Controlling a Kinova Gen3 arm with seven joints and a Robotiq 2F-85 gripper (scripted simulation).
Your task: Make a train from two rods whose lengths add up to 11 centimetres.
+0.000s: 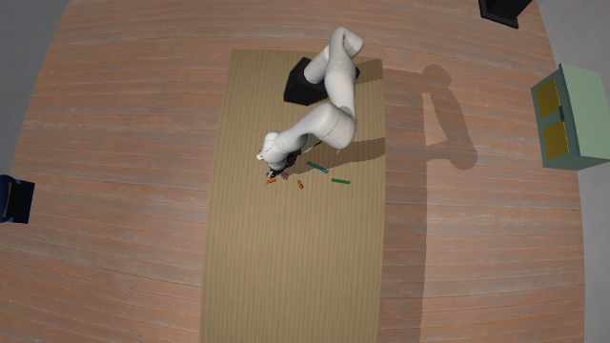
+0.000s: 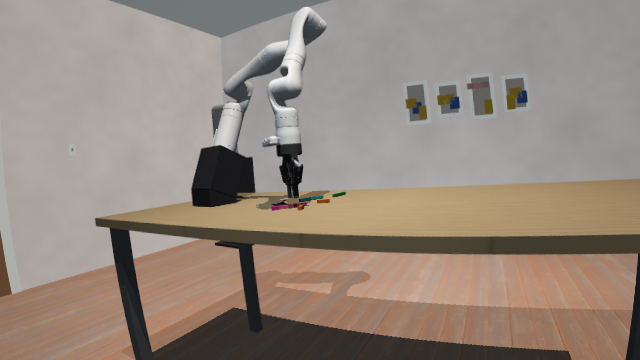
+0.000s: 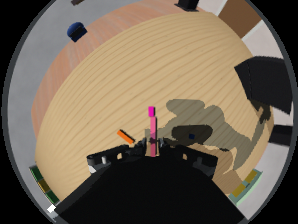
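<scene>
My gripper [image 2: 293,196] [image 3: 152,143] points down close to the table, its fingers narrowed but open, one on each side of the pink rod. The pink rod [image 1: 284,175] [image 2: 294,205] [image 3: 153,131] lies flat, not visibly gripped. The magenta rod [image 3: 151,111] [image 2: 276,207] lies at its far end in the wrist view, almost in line and slightly aside; any small gap is too small to tell. An orange rod [image 1: 271,181] [image 2: 300,207] [image 3: 126,136] lies beside the pink one. The near part of the pink rod is partly hidden by the fingers.
A second orange rod [image 1: 300,184] [image 2: 323,201], a turquoise rod [image 1: 317,167] [image 2: 311,199] and a green rod [image 1: 340,181] [image 2: 339,194] lie farther right in the top view. A small blue rod [image 3: 191,136] lies in the arm's shadow, right of the pink rod in the wrist view.
</scene>
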